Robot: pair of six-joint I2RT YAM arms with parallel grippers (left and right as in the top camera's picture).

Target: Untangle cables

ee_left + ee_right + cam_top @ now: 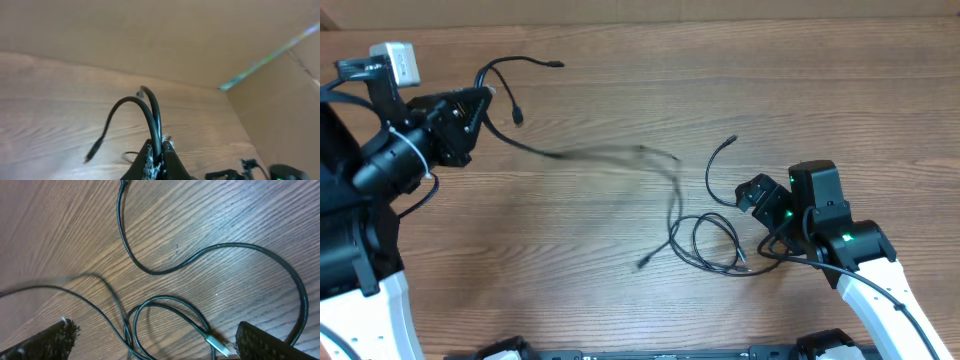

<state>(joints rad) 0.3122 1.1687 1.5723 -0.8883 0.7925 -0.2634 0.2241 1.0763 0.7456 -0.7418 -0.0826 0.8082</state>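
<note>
Cables, thin glossy black cords, lie in loose loops on the wood-grain table below the spread right gripper. The left gripper pinches two arched cords.

Black cables, one silvery plug, on brown wood-grain table

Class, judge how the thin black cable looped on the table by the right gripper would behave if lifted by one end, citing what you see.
Probably floppy: the looped cable lies in loose curves flat on the table. Likely light, being so thin. It may drag other strands along, since they cross it.
</note>
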